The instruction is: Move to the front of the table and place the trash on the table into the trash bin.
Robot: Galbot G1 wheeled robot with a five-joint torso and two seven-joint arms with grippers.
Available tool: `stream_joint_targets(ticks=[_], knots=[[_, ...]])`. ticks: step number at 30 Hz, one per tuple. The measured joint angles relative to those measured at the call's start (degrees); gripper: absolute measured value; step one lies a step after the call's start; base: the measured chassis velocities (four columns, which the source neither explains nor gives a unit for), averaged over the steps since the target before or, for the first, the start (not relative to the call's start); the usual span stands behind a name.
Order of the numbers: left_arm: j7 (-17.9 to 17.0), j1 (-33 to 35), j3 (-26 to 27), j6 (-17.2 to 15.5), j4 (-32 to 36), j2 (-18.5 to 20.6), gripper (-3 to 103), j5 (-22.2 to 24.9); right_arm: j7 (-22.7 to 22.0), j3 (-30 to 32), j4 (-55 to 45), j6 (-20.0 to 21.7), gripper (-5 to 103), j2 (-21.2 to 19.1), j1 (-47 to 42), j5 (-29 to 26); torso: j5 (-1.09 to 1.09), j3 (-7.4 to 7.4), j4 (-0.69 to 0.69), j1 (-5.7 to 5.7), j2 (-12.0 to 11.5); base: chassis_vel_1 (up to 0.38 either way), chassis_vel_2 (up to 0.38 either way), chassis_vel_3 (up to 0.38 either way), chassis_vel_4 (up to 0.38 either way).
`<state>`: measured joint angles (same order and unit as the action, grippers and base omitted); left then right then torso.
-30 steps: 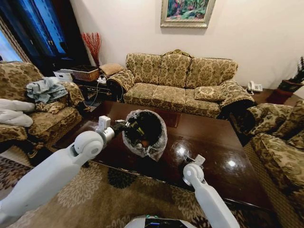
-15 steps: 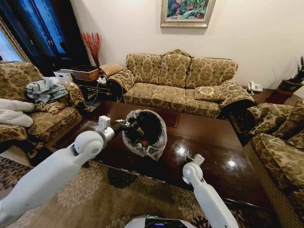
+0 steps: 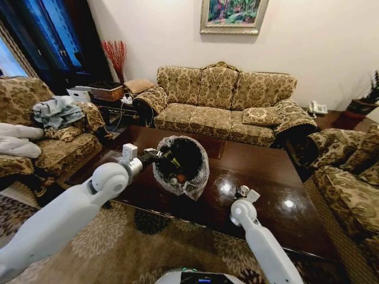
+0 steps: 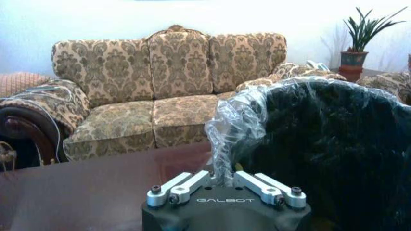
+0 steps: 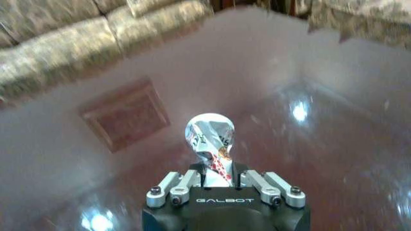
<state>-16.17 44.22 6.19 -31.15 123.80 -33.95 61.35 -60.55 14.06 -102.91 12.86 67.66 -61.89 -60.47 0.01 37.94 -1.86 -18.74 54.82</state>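
Sofas ring the table [image 3: 266, 195], where your left gripper [image 4: 224, 185] pinches the trash bin [image 3: 180, 165] liner and your right gripper [image 5: 218, 175] clamps a crumpled wrapper [image 5: 210, 137], not yet binned.

The tabletop [image 3: 272, 183] is glossy dark brown wood with a square inlay [image 5: 125, 114] at its middle — ceiling lights glint off it. It stands on a patterned rug [image 3: 136, 242].
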Motion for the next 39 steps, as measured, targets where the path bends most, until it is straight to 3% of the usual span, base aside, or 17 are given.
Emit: stream_joint_targets(ticks=[4, 8, 9, 13, 14, 15, 17, 18, 20, 21, 24, 28, 34, 39], knots=[[-0.2, -0.1, -0.2, 0.0, 0.1, 0.1, 2, 0.0, 1.7, 0.4, -6.2, -1.0, 27, -3.6, 0.7, -0.2, -0.01, 0.0, 0.01, 0.0, 0.0, 0.0, 0.0, 0.0, 0.0], [0.5, -1.9, -1.6, -0.3, -0.6, 0.4, 2, 0.7, 3.9, 0.2, -12.9, -0.9, 27, -9.7, 4.5, -4.7, 0.01, 0.0, 0.0, 0.0, 0.0, 0.0, 0.0, 0.0, 0.0], [0.5, -1.9, -1.6, -0.3, -0.6, 0.4, 2, 0.7, 3.9, 0.2, -12.9, -0.9, 27, -9.7, 4.5, -4.7, 0.01, 0.0, 0.0, 0.0, 0.0, 0.0, 0.0, 0.0, 0.0], [1.9, -4.6, -3.4, -0.9, -3.3, -0.2, 2, 2.0, 16.2, -0.2, -19.5, 1.0, 27, -22.3, 10.1, -6.3, 0.0, 0.0, 0.01, 0.0, 0.0, 0.0, 0.0, 0.0, 0.0], [2.7, -5.4, -3.9, -1.2, -4.2, -0.7, 2, 3.3, 22.9, -0.7, -20.9, 1.0, 27, -26.4, 12.1, -4.9, 0.0, 0.0, 0.0, 0.0, 0.0, 0.0, 0.0, 0.0, 0.0], [2.7, -5.4, -3.9, -1.2, -4.2, -0.7, 2, 3.3, 22.9, -0.7, -20.9, 1.0, 27, -26.4, 12.1, -4.9, 0.0, 0.0, 0.0, 0.0, 0.0, 0.0, 0.0, 0.0, 0.0], [2.9, -7.5, -5.7, -1.8, -6.0, -2.0, 2, 5.5, 30.9, -1.7, -22.8, 0.2, 27, -30.9, 15.4, -4.5, -0.02, 0.0, 0.0, 0.0, 0.0, 0.0, 0.0, 0.0, 0.0], [2.9, -8.4, -6.4, -1.8, -6.7, -2.5, 2, 5.8, 32.8, -2.0, -23.4, -0.1, 27, -31.9, 16.7, -5.1, -0.01, 0.0, 0.01, 0.0, 0.0, 0.0, 0.0, 0.0, 0.0], [3.0, -11.1, -8.6, -2.0, -8.6, -4.2, 2, 6.0, 39.7, -3.8, -25.2, -0.5, 27, -34.7, 22.4, -9.4, -0.01, 0.0, 0.01, 0.0, 0.0, 0.0, 0.0, 0.0, 0.0], [3.0, -11.1, -8.6, -2.0, -8.6, -4.2, 2, 6.0, 39.7, -3.8, -25.2, -0.5, 27, -34.7, 22.4, -9.4, -0.01, 0.0, 0.01, 0.0, 0.0, 0.0, 0.0, 0.0, 0.0], [2.9, -14.4, -11.5, -2.3, -10.1, -6.5, 2, 6.2, 46.0, -7.4, -26.7, 0.7, 27, -34.7, 28.7, -15.3, 0.0, 0.0, 0.0, -0.01, 0.0, 0.0, 0.0, 0.0, 0.0], [2.8, -16.2, -13.4, -2.4, -10.8, -7.8, 2, 6.2, 46.5, -11.4, -27.4, 2.3, 27, -33.0, 32.1, -17.4, -0.01, 0.0, 0.01, -0.01, 0.0, 0.0, 0.0, 0.0, 0.0], [2.8, -18.7, -15.6, -2.7, -11.8, -9.3, 2, 6.1, 48.2, -20.1, -24.4, 3.7, 27, -30.3, 33.4, -10.3, 0.0, 0.01, 0.0, -0.01, 0.0, 0.0, 0.0, 0.0, 0.0], [2.9, -19.1, -15.9, -2.7, -12.4, -9.4, 2, 6.1, 48.9, -20.4, -24.1, 5.6, 24, -29.8, 30.7, -6.0, 0.0, 0.0, 0.0, -0.01, 0.0, 0.0, 0.0, 0.0, 0.0]])
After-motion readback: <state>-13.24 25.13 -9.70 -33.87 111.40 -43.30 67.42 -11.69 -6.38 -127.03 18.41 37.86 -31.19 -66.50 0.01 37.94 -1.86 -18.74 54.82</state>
